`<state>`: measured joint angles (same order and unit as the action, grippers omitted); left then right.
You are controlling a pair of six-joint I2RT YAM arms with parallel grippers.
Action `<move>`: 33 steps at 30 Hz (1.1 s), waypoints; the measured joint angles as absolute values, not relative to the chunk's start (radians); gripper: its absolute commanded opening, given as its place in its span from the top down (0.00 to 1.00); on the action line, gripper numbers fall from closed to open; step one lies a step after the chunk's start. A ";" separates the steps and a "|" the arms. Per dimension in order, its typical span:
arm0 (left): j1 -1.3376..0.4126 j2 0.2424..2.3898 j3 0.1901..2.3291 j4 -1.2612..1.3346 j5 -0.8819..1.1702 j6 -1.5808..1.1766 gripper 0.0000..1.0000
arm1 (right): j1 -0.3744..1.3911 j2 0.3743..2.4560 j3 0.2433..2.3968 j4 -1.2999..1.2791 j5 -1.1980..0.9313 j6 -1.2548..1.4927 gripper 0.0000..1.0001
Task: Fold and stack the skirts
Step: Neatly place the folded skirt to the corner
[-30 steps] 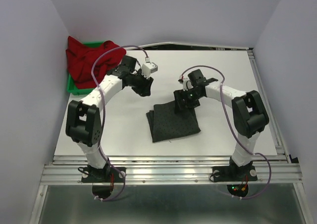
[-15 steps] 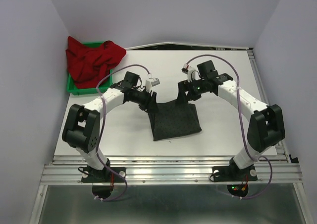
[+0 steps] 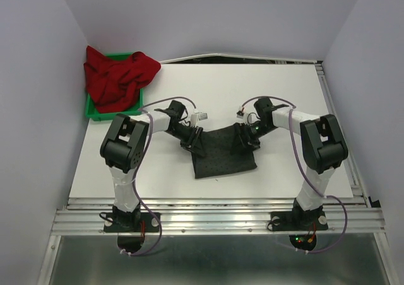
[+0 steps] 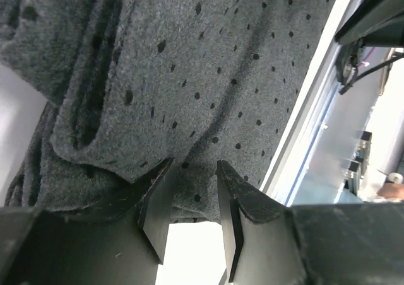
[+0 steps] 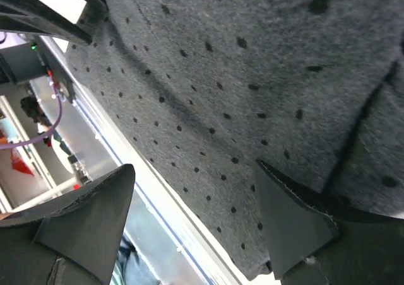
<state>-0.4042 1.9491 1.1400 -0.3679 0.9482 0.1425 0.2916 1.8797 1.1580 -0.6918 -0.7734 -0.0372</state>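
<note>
The charcoal dotted skirt [image 3: 224, 154] lies folded on the white table [image 3: 284, 96] at the centre. My left gripper [image 3: 195, 144] is down at its upper left corner. In the left wrist view its jaws [image 4: 193, 171] stand a narrow gap apart, tips against the cloth [image 4: 208, 58], with the skirt's edge showing between them. My right gripper [image 3: 247, 141] is at the upper right corner. Its jaws [image 5: 192, 197] stand wide apart just above the dotted cloth [image 5: 240, 77], holding nothing. The red skirt [image 3: 118, 77] lies bunched in the green bin [image 3: 93, 113] at the back left.
Purple cables loop over both arms. The grey walls stand close on the left and right. A metal rail [image 3: 214, 204] runs along the table's near edge.
The left gripper came down and forward with the skirt's far edge. The cloth now lies flat in a fold, and the right jaws have closed a little.
</note>
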 measured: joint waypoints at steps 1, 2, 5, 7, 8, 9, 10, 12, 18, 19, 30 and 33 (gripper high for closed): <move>-0.405 1.949 1.145 -0.373 0.940 0.144 0.52 | 0.286 1.882 1.161 -0.697 -0.770 -0.036 0.18; -0.406 1.948 1.153 -0.382 0.931 0.147 0.51 | 0.284 1.882 1.166 -0.700 -0.762 -0.036 0.18; -0.406 1.930 1.194 -0.418 0.880 0.184 0.42 | 0.283 1.877 1.184 -0.703 -0.712 -0.035 0.17; -0.404 1.882 1.219 -0.436 0.807 0.221 0.39 | 0.282 1.860 1.192 -0.702 -0.654 -0.038 0.16; -0.402 1.855 1.227 -0.442 0.769 0.234 0.36 | 0.281 1.845 1.192 -0.702 -0.624 -0.040 0.16; -0.398 1.814 1.233 -0.443 0.739 0.244 0.22 | 0.281 1.816 1.196 -0.705 -0.575 -0.044 0.15; -0.397 1.747 1.235 -0.439 0.694 0.255 0.14 | 0.281 1.798 1.201 -0.705 -0.544 -0.046 0.15; -0.392 1.582 1.236 -0.419 0.603 0.260 0.01 | 0.273 1.754 1.216 -0.708 -0.490 -0.046 0.14; -0.389 1.171 1.231 -0.299 0.373 0.211 0.02 | 0.324 1.609 1.254 -0.694 -0.309 -0.038 0.14; -0.389 1.145 1.227 -0.290 0.349 0.205 0.02 | 0.339 1.598 1.254 -0.694 -0.286 -0.038 0.14; -0.416 1.221 1.111 -0.400 0.242 0.139 0.01 | 0.457 1.647 1.231 -0.700 -0.049 -0.090 0.11; -0.530 1.280 1.103 -0.391 0.161 0.028 0.01 | 0.414 1.648 1.245 -0.707 -0.020 -0.095 0.12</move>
